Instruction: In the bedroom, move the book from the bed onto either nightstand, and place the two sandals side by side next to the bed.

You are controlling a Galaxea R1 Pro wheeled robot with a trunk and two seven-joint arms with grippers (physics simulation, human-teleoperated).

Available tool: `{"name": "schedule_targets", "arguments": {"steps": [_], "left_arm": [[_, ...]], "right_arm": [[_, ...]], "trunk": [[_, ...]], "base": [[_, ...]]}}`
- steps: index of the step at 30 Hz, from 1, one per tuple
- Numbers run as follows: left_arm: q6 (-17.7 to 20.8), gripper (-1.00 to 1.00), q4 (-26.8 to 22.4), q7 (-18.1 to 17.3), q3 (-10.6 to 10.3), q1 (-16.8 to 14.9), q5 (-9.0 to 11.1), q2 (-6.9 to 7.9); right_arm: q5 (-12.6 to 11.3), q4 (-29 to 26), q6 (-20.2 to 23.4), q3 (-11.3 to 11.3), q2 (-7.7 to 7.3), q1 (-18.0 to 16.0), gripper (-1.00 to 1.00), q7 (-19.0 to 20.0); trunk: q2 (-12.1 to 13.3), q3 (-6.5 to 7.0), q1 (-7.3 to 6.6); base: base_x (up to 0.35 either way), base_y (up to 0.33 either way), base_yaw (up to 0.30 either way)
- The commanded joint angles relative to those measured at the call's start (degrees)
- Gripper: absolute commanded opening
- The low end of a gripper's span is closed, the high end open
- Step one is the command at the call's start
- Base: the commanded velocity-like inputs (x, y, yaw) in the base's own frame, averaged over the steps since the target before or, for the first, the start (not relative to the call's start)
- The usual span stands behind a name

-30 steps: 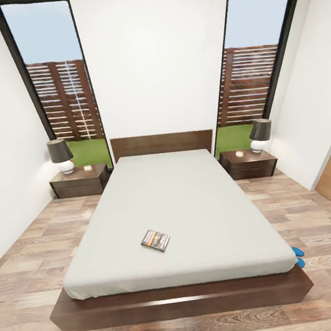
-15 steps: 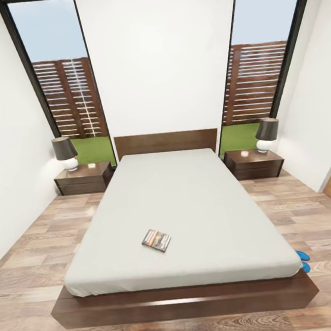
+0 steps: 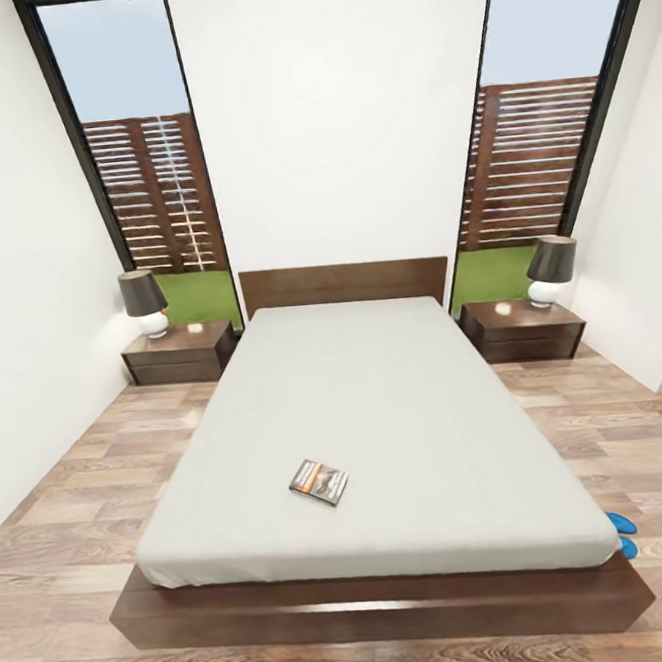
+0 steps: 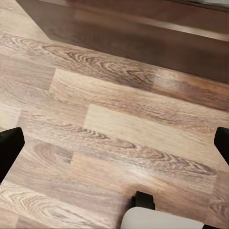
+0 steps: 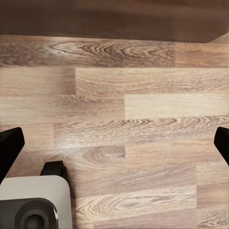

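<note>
A: Head view?
B: Facing bed foot. Book flat on mattress, near foot edge. Two sandals on floor by bed's right corner. Nightstand beside headboard.

A: Wrists?
B: Left tool spread wide, empty, over floor. Right tool likewise.

A: Advice?
B: Roll close, stop square, then reach.

The mattress lies bare all around the book. Each nightstand carries a lamp at its outer back corner. Open floor flanks the bed; two sandals sit at its right foot corner.
</note>
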Motion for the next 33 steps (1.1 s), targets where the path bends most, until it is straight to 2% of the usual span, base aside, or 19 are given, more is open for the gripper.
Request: {"name": "schedule_targets", "arguments": {"steps": [1,12,33], "left_arm": [[-0.2,1.00,0.1,0.1,0.0,-0.1,0.0,0.00],[-0.2,1.00,0.1,0.1,0.0,-0.1,0.0,0.00],[-0.3,1.00,0.0,0.1,0.0,-0.1,0.0,-0.02]], "right_arm": [[0.6,0.1,-0.2,-0.5,0.01,0.0,1.00,0.2],[0.6,0.0,-0.2,-0.5,-0.05,0.0,1.00,0.2],[0.6,0.0,-0.2,-0.5,-0.05,0.0,1.00,0.2]], "trunk": [[-0.1,-0.10,0.04],[-0.1,0.24,0.04],[-0.1,0.31,0.04]], "base": [[0.086,-0.099,0.124],[0.068,-0.082,0.070],[0.098,0.018,0.006]]}}
